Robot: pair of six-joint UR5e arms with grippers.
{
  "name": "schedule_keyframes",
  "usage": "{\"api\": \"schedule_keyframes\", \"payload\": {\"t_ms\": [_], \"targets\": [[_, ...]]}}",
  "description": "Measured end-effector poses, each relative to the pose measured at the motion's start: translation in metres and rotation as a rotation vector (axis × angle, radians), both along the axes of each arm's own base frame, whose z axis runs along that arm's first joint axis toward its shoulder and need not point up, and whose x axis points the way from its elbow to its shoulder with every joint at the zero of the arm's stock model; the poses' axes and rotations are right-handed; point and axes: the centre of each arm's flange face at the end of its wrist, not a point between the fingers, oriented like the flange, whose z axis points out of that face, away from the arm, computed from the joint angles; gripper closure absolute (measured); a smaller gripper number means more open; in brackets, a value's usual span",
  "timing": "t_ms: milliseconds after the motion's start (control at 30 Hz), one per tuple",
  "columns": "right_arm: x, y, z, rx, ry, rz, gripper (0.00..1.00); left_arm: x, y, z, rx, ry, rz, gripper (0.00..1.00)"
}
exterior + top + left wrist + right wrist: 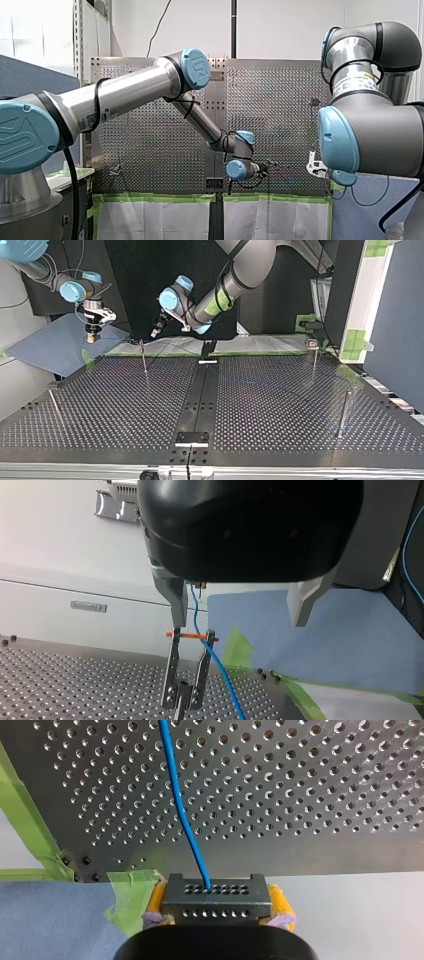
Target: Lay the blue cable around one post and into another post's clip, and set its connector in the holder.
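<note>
Over perforated table (300, 795), right hand (217, 904) clamps dark connector (217, 892) trailing thin blue cable (181, 805); left hand (240, 622) spread.

Cable (185, 820) is blue, connector (216, 901) black, tape (24, 832) green

I see a white wall (290, 25) at the far side, a grey-blue partition (20, 75) at the near left, and, I think, a pale drawer cabinet (75, 605) beside a blue sheet (350, 630).

Connector (216, 892) in my right tool (216, 906), cable (186, 820) ahead over the table (310, 795).
</note>
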Motion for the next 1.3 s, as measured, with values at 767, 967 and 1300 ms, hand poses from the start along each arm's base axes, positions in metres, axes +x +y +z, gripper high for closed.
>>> {"api": "schedule_keyframes", "payload": {"t_ms": [767,967,1300], "targets": [[0.0023,0.0003,0.0,-0.001,-0.006,0.013,1.0,-0.0039,-0.0006,-0.0009,-0.005,0.023,0.002,0.0],[0.0023,0.0002,-0.0002,-0.001,-0.006,0.014,1.0,-0.0039,-0.0007,-0.0008,-0.007,0.024,0.001,0.0],[0.0025,0.0006,-0.0007,0.001,-0.006,0.014,1.0,-0.0038,-0.0007,-0.0005,-0.006,0.024,0.002,0.0]]}}
